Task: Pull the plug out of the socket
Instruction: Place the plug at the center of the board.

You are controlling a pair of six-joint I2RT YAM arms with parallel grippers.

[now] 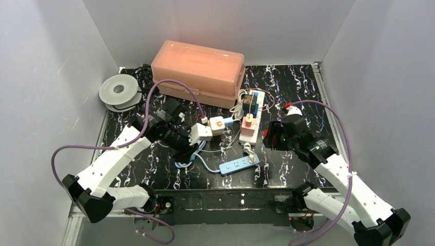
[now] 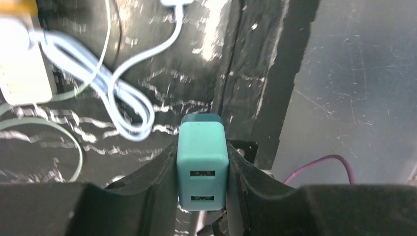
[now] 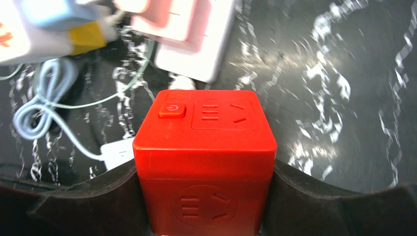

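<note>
From above, the white power strip (image 1: 251, 121) lies on the black marbled bench (image 1: 300, 87) with several plugs standing in it. Behind and left of the strip sits a pink lidded box (image 1: 200, 72), and further left a grey spool (image 1: 119, 91). A blue power strip (image 1: 238, 165) lies in front of it, with a tangle of pale cables between the two and to the left. The left tool (image 1: 187, 146) hangs left of the white strip, beside a white cube adapter (image 1: 201, 132). The right tool (image 1: 269, 136) hangs just right of the strip's near end. From this height I cannot tell how either tool's jaws stand.

In the left wrist view, the left tool (image 2: 202, 147) is closed narrowly on the teal plug (image 2: 202, 167), a small charger with two USB ports facing the camera. The black fingers (image 2: 157, 167) press on both of its sides, and it is held clear of any socket. A looped white cable (image 2: 123, 98) lies on the bench beyond it.

In the right wrist view, the right tool (image 3: 204, 182) grips the red cube socket (image 3: 204, 157), with one finger (image 3: 98, 191) on each side. The cube's upper face shows a power button and an unoccupied outlet. The white power strip (image 3: 196, 64) lies just beyond the cube, carrying a pink plug (image 3: 162, 14).
</note>
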